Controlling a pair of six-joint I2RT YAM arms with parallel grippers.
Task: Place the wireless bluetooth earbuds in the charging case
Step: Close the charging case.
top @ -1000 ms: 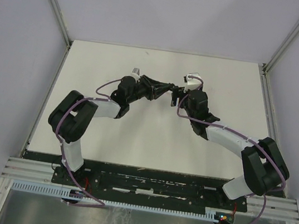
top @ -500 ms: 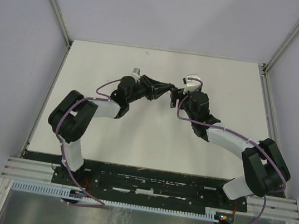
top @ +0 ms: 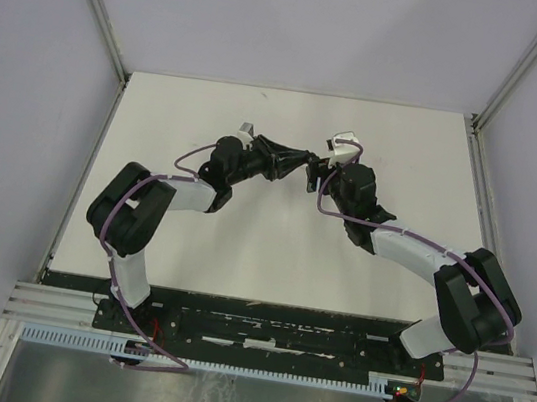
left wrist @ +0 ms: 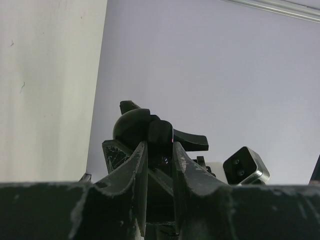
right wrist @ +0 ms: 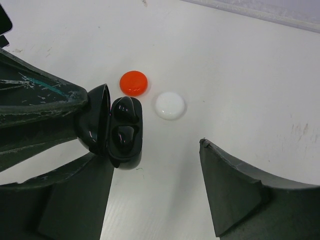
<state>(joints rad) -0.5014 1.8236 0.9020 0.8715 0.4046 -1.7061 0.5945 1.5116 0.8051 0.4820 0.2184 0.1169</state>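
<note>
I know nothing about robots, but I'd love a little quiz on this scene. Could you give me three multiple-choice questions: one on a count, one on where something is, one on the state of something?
1. How many round discs lie on the table?
A. One
B. Two
C. Four

2. Where is the black case?
A. Lying flat on the table
B. Stacked on a disc
C. Gripped by the left end effector

3. What state is the case in?
A. Open
B. Shut
C. Lid missing

Answers:
1 B: the right wrist view shows a red disc and a white disc side by side.
2 C: both wrist views show that end effector's fingers clamped on the case.
3 A: its glossy lid stands swung away from the base.
</note>
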